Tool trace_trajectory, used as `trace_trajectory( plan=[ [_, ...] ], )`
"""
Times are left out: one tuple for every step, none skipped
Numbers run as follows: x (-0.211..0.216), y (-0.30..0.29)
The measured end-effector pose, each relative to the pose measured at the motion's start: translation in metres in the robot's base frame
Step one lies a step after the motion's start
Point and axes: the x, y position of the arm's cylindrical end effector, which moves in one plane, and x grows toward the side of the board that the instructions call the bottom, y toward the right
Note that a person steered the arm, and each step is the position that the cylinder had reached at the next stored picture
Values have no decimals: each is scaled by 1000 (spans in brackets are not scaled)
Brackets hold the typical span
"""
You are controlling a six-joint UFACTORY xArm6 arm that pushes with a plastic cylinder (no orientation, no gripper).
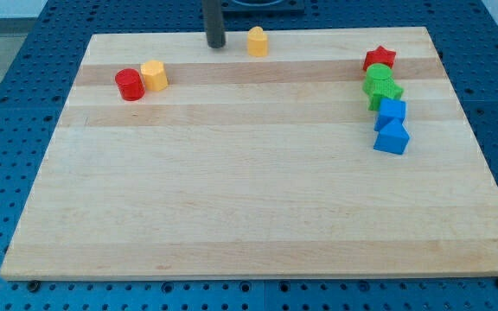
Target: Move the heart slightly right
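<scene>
Wooden worktop (258,216) on a blue pegboard base (7,104).

Toward the view's left, near the top: red cylinder (129,85) and, touching it on its right, a yellow block (154,75), shape roughly hexagonal, not certain.

Top centre: my tip (217,45) rests at the worktop's top edge, the dark rod running up out of view. No jaws on this rig, so there is no open or closed state to record.

Just to the right of my tip, apart from it by a small gap: a yellow block (257,41), taken to be the heart; its lobes cannot be made out clearly at this angle. It sits close to the top edge.

View's right, a column running downward, blocks touching or nearly so: red star (379,59), green cylinder (377,78), green star-like block (386,93), blue cube (392,112), blue block (392,138), shape unclear.

My tip is well apart from both side groups.
</scene>
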Motion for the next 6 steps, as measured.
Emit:
trace_trajectory(
  plan=[
    [1, 70],
    [5, 127],
    [5, 136],
    [5, 87],
    [11, 60],
    [38, 60]
  ],
)
